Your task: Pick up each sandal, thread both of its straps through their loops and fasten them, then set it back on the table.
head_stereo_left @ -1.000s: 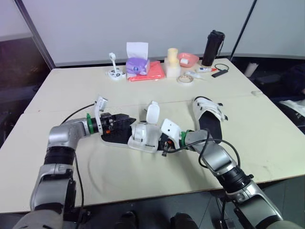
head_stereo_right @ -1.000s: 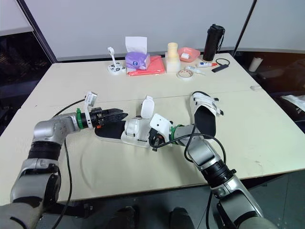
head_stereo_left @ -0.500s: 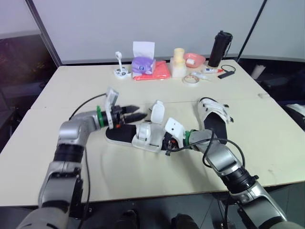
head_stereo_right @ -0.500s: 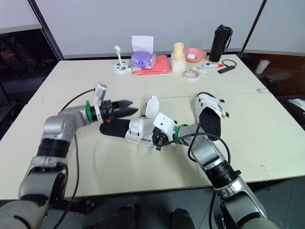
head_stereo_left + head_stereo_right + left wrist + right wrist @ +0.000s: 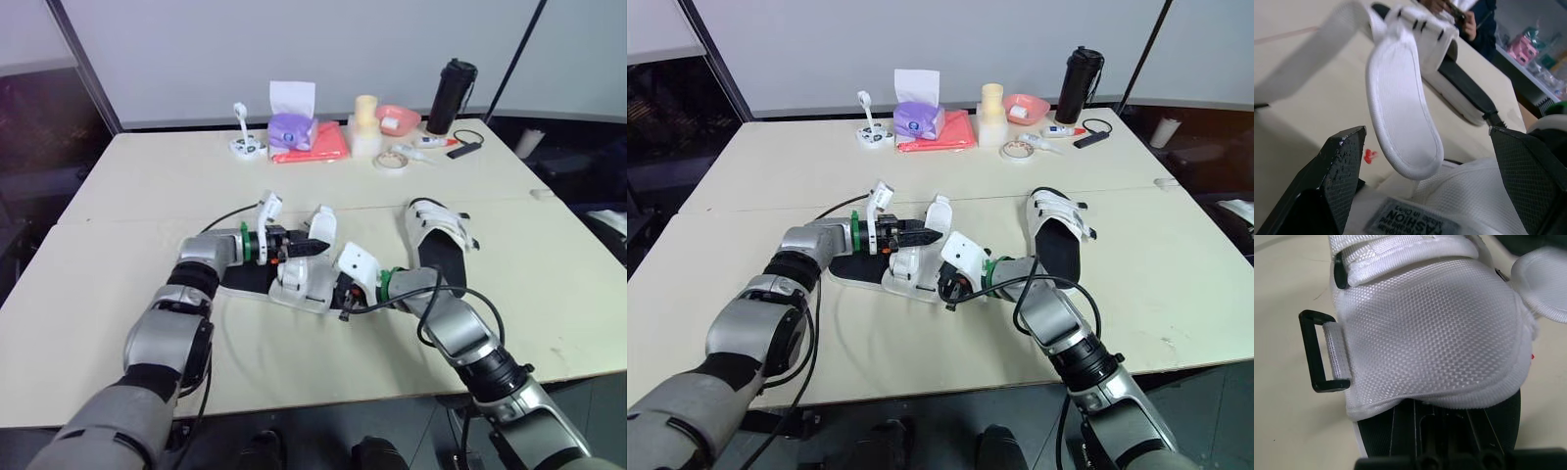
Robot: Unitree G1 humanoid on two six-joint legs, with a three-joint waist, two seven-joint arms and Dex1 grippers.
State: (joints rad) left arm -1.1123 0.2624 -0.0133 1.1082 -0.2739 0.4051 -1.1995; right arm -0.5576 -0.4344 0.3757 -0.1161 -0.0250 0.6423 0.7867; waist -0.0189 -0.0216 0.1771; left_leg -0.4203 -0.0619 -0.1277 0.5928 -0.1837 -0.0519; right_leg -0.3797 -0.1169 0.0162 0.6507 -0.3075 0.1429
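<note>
The sandal under work (image 5: 286, 284) lies flat on the table (image 5: 137, 245). It is black-soled, with a white mesh upper (image 5: 1430, 333). One strap (image 5: 1400, 112) stands up unfastened. Its rounded end lies between the fingers (image 5: 1339, 166) of the left gripper (image 5: 312, 247), which are spread wide and not closed on it. A printed label (image 5: 1410, 224) is noted on the upper, just short of those fingertips. A black loop (image 5: 1317, 352) hangs on a short white tab at the upper's side and is empty. The right gripper (image 5: 343, 294) is set against the sandal's edge; it is closed.

A second sandal (image 5: 438, 240) lies beyond the left fingertips, well apart from them, with white straps across its front.

The table is pale cream, with a seam running across its middle. Ranged along its far edge are a purple tissue box (image 5: 289, 127), a red cloth (image 5: 323, 147), a cream container (image 5: 365, 127), a pink bowl (image 5: 397, 119), a tape roll (image 5: 390, 162) and a black bottle (image 5: 444, 84).

Pale wall panels with dark slanted posts close the room behind. A person in dark clothing (image 5: 1484, 27) is glimpsed past the table's edge.
</note>
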